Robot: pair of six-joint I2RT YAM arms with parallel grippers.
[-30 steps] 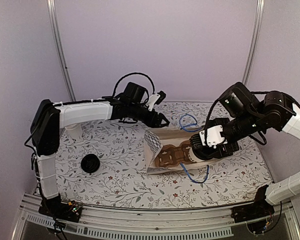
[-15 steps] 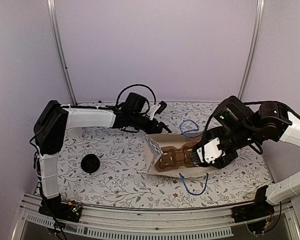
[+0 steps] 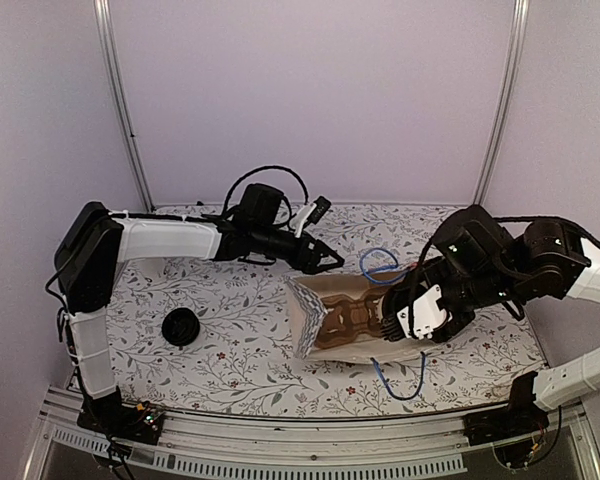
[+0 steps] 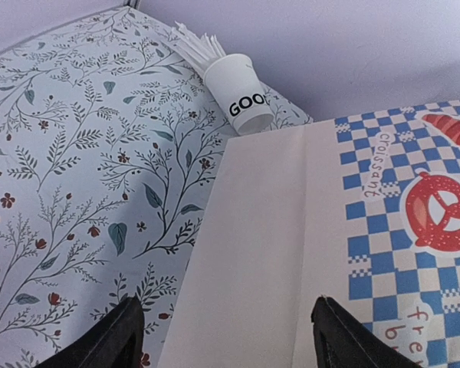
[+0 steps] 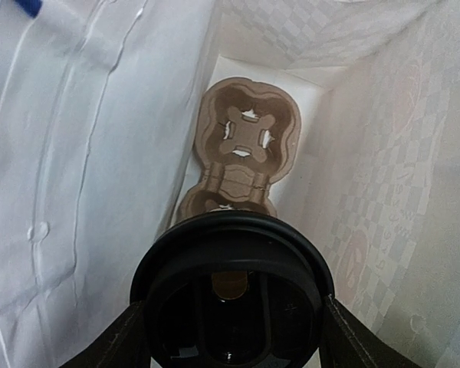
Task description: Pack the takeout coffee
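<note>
The takeout coffee (image 5: 231, 291) shows only as its round black lid, clamped between the fingers of my right gripper (image 5: 234, 331). It is inside the mouth of the checkered paper bag (image 3: 325, 330), which stands upright mid-table. Deeper in the bag lies a brown cardboard cup carrier (image 5: 245, 146). In the top view the right gripper (image 3: 392, 322) reaches into the bag from the right, and the cup is hidden there. My left gripper (image 3: 327, 263) hangs open at the bag's far edge, beside the bag's plain white side (image 4: 253, 253), holding nothing.
A white cup with black lettering and white sticks (image 4: 238, 92) lies beyond the bag near the back wall. A round black-lidded thing (image 3: 181, 326) stands on the table at the left. The bag's blue handles (image 3: 380, 262) loop out at its mouth.
My right arm has come down a little with the coffee, and the bag is about where it was. My left gripper has slid a little right and down to the bag's far edge.
</note>
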